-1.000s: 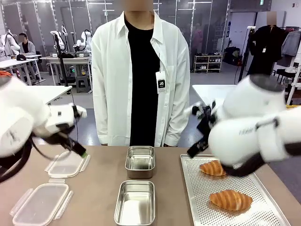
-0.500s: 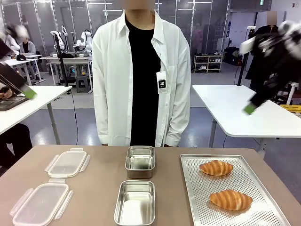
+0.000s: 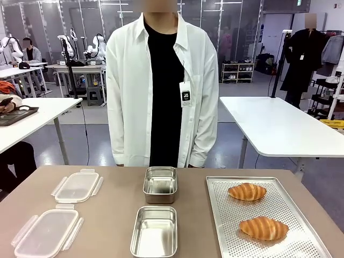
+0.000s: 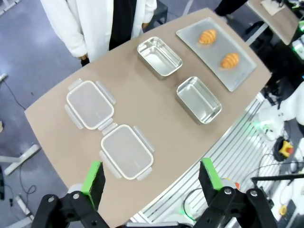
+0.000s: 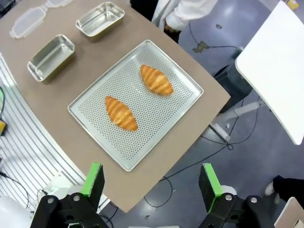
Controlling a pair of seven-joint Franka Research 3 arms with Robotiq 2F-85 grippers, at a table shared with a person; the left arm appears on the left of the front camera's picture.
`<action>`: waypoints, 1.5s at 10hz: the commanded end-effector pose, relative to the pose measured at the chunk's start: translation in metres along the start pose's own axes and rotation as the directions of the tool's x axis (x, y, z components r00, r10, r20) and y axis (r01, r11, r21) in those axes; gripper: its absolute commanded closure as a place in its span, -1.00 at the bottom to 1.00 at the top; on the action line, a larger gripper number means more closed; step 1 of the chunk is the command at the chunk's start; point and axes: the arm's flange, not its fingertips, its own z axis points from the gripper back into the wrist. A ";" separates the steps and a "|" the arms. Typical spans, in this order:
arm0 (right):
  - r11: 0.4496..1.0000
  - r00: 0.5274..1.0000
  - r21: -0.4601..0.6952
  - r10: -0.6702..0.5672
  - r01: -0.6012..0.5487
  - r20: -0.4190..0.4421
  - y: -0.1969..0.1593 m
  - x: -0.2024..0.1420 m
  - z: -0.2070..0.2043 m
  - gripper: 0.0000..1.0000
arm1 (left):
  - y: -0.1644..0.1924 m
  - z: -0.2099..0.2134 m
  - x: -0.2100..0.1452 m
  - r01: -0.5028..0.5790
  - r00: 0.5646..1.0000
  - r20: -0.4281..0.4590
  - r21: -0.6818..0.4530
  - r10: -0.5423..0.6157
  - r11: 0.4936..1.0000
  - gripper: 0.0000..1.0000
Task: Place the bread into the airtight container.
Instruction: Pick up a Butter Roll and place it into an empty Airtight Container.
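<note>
Hovers high over the counter [image 3: 113, 215] with left pincer [image 4: 151, 176] and right pincer [image 5: 151, 180], each spread wide and gripping nothing. Looks down from the right wrist on a perforated tray [image 5: 161, 114] at the counter's right side, carrying the far bread [image 3: 247, 192] and the near bread [image 3: 264, 228], apart from each other. Shows two bare steel containers [image 3: 159, 184] in the middle, one behind the other, and two clear lids [image 3: 76, 186] at the left, off the containers. Faces a person [image 3: 161, 80] standing at the far edge.
</note>
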 end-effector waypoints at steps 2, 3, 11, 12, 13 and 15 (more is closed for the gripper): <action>0.999 0.999 0.010 0.035 -0.035 -0.018 0.010 0.007 -0.004 -1.00 | -0.002 -0.005 0.005 0.022 1.000 -0.022 0.007 -0.022 1.000 -1.00; 0.999 0.999 0.010 0.035 -0.035 -0.018 0.010 0.007 -0.004 -1.00 | -0.002 -0.005 0.005 0.022 1.000 -0.022 0.007 -0.022 1.000 -1.00; 0.663 0.664 0.120 0.747 -0.739 -0.038 0.051 0.018 -0.086 -1.00 | -0.002 -0.005 0.005 0.022 1.000 -0.022 0.007 -0.022 1.000 -1.00; 0.662 0.662 0.120 0.748 -0.740 -0.041 0.058 0.017 -0.104 -1.00 | -0.002 -0.005 0.005 0.022 1.000 -0.022 0.007 -0.022 1.000 -1.00; 0.665 0.665 0.124 0.745 -0.736 -0.047 0.064 0.013 -0.123 -1.00 | -0.002 -0.005 0.005 0.022 1.000 -0.022 0.007 -0.022 1.000 -1.00; 0.690 0.692 0.148 0.720 -0.708 -0.048 0.069 0.002 -0.171 -1.00 | -0.002 -0.005 0.005 0.022 1.000 -0.022 0.007 -0.022 1.000 -1.00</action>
